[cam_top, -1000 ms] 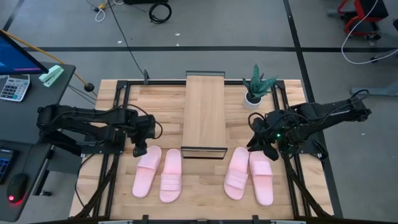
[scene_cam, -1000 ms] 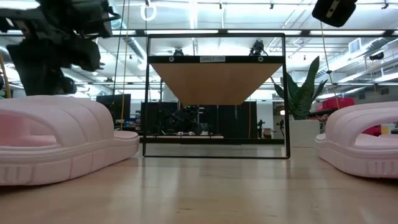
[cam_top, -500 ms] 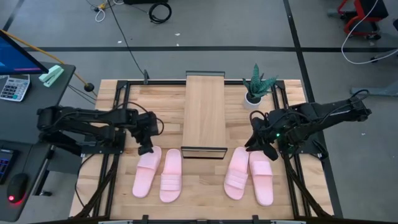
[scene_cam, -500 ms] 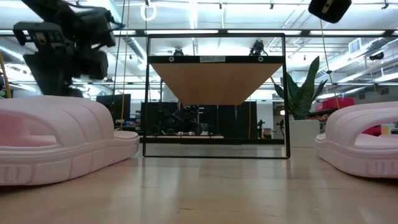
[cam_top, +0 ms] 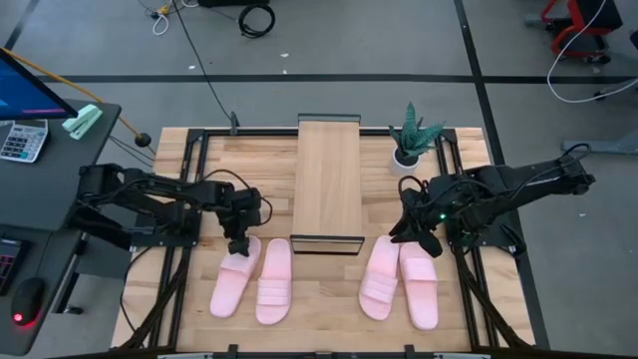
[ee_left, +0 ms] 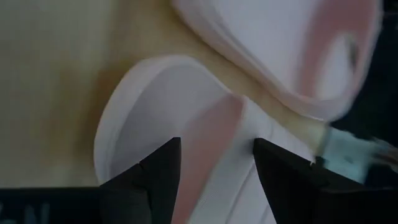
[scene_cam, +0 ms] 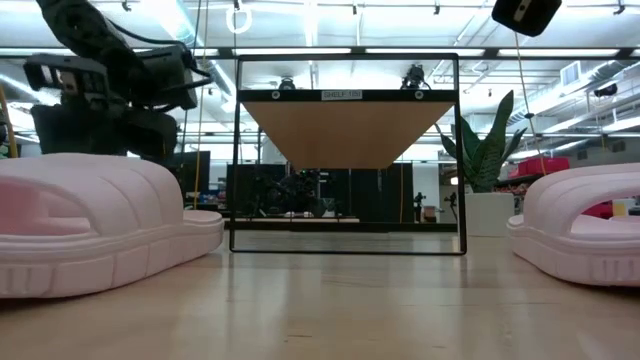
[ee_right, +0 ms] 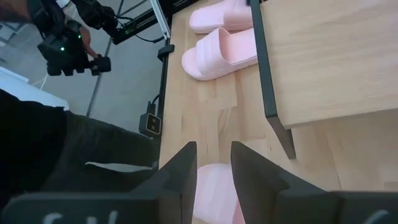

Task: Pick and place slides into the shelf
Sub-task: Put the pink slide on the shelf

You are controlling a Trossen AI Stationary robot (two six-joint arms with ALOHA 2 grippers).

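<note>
Four slides lay on the table (cam_top: 329,304), in two pairs near its front edge, none on the shelf (cam_top: 327,182). The left pair (cam_top: 254,279) lay side by side just left of the shelf's front end, the right pair (cam_top: 401,279) just right of it. In the low view one slide (scene_cam: 95,225) of the left pair filled the left side and one (scene_cam: 585,225) of the right pair showed at the right edge.

The shelf stood along the middle of the table, its board bare, nothing on it. In the low view its black frame (scene_cam: 347,155) carried a small white label (scene_cam: 344,95) at the top; the writing was too small to read surely.

The left tool (cam_top: 239,242) was over the top end of the outer left slide (cam_top: 232,279). In the left wrist view its fingers (ee_left: 155,180) stood apart, with the pale pink foam of that slide (ee_left: 186,124) between and beyond them; whether they touched it could not be told. So the tool was released, gripping nothing.

The right tool (cam_top: 411,236) hung over the top ends of the right pair. In the right wrist view its fingers (ee_right: 186,168) were parted with a gap, a slide (ee_right: 214,186) below them, holding nothing.

A small potted plant (cam_top: 411,140) stood on the table right of the shelf's far end. A calculator (cam_top: 22,140) lay on a side desk (cam_top: 70,150) to the left.
</note>
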